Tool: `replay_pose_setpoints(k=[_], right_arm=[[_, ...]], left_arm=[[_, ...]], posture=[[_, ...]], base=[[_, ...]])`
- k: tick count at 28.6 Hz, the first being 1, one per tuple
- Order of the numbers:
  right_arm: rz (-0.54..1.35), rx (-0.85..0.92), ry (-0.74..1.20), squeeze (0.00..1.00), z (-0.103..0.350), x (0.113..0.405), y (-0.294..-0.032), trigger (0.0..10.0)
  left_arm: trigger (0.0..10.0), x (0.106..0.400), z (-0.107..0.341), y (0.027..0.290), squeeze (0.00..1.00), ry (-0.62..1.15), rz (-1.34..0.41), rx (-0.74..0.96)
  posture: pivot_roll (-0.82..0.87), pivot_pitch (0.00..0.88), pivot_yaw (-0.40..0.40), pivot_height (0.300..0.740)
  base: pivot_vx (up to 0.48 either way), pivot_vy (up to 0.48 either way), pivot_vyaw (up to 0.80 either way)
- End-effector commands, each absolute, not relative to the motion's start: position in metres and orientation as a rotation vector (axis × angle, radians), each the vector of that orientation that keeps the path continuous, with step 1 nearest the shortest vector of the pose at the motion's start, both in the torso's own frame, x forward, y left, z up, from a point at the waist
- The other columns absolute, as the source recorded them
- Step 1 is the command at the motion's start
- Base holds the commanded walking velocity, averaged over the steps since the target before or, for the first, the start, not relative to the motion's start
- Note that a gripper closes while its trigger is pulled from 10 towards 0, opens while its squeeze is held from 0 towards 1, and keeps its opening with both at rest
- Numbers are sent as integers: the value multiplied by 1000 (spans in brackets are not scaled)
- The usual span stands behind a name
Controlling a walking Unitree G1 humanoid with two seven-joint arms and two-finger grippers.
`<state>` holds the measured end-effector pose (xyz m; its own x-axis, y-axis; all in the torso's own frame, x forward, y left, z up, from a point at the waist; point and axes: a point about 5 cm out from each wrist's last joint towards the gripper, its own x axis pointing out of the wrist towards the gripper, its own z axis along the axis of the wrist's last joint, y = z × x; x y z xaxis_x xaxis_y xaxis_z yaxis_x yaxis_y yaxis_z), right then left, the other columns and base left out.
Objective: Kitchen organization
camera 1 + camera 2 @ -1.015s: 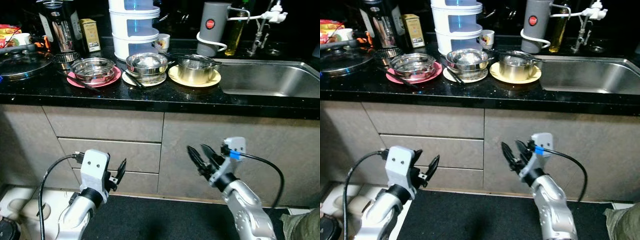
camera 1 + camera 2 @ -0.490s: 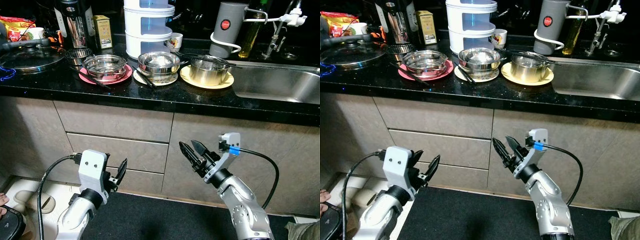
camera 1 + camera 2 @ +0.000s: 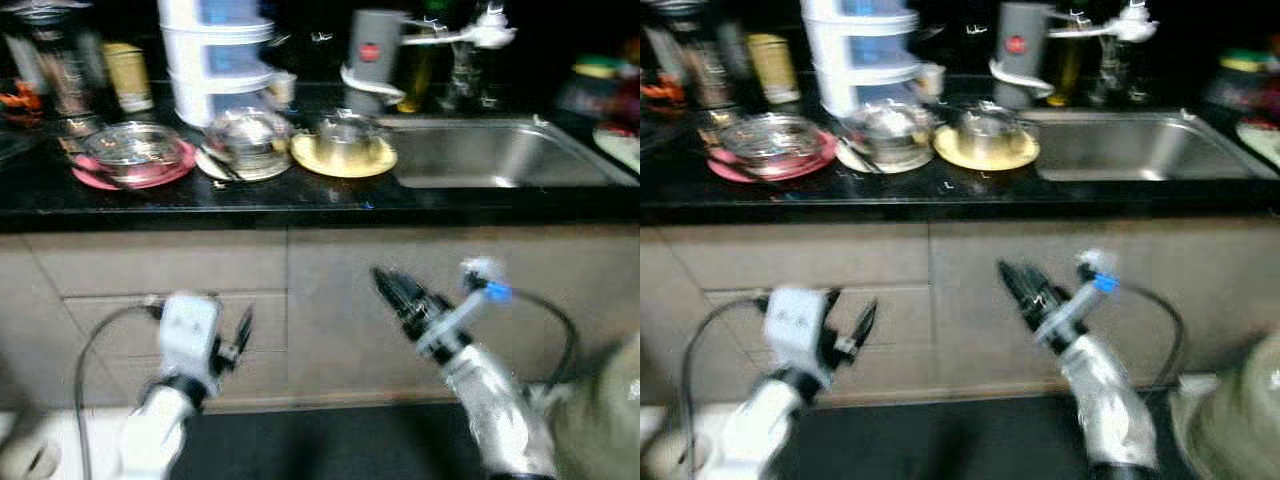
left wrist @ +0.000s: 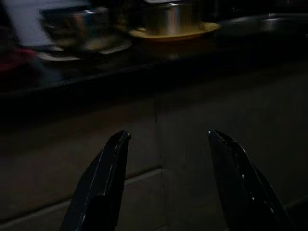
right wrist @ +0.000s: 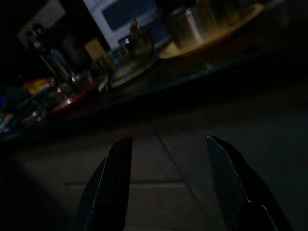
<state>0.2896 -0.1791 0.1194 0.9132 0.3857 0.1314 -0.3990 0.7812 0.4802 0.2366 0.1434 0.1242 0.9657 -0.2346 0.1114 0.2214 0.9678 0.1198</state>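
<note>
While the head views are blurred, three steel bowls can be counted in a row on the black counter (image 3: 300,205), each on its own plate: one bowl (image 3: 130,145) on a pink plate (image 3: 95,178), a middle bowl (image 3: 245,135) on a pale plate (image 3: 215,170), and a third bowl (image 3: 345,135) on a yellow plate (image 3: 345,160). The row runs along the counter's length, ending just beside the steel sink (image 3: 490,155) on the robot's right. A dark utensil lies across the pale plate's rim, too blurred to name. Behind the bowls stands one white stacked container (image 3: 215,55) and one grey canister (image 3: 372,50) with a red dot.

Below the counter, in front of the grey cabinet fronts (image 3: 300,300), both arms are raised. The left claw (image 4: 166,183) is spread wide and holds nothing. The right claw (image 5: 168,187) is likewise wide apart and empty, pointing up toward the counter's edge.
</note>
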Motion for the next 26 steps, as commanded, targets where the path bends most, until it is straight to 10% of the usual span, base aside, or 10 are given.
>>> replay_pose_setpoints(k=[1,14,26], right_arm=[[465,564,-10,0,118,291,-165,10000],[496,588,-30,0,123,290,-163,10000],[929,872,-427,0,220,268,-164,10000]], left_arm=[[10000,234,122,151,0,-117,-195,140],[10000,235,122,151,0,-117,-196,146],[10000,234,127,135,0,-168,-335,219]], posture=[[-6,0,-61,740],[-2,0,-57,740],[-3,0,-60,740]], base=[[244,0,0],[130,0,0],[60,0,0]])
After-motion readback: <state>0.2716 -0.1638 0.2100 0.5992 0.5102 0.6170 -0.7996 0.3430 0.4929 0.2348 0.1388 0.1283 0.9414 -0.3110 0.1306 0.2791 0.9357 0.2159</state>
